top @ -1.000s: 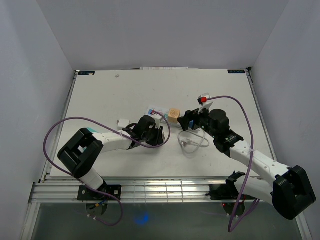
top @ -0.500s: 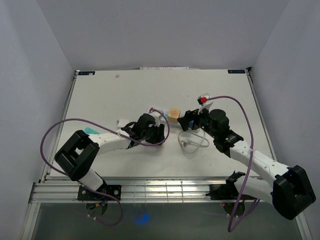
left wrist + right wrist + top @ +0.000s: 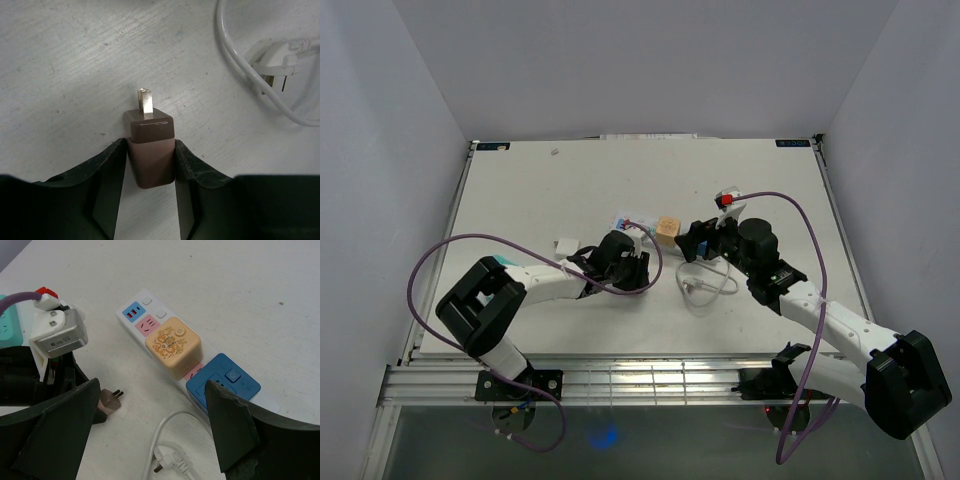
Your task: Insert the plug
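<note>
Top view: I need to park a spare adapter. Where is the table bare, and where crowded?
Bare: the far half of the table, between back edge and power strip, and the near strip in front of the white cable. Crowded: the middle, around left gripper, brown plug and right gripper.

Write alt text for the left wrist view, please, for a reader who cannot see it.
A small brown plastic plug with metal prongs lies on the scratched white table, held between the two black fingers of the left end effector. A white round cable with its white plug lies at the upper right.
</note>
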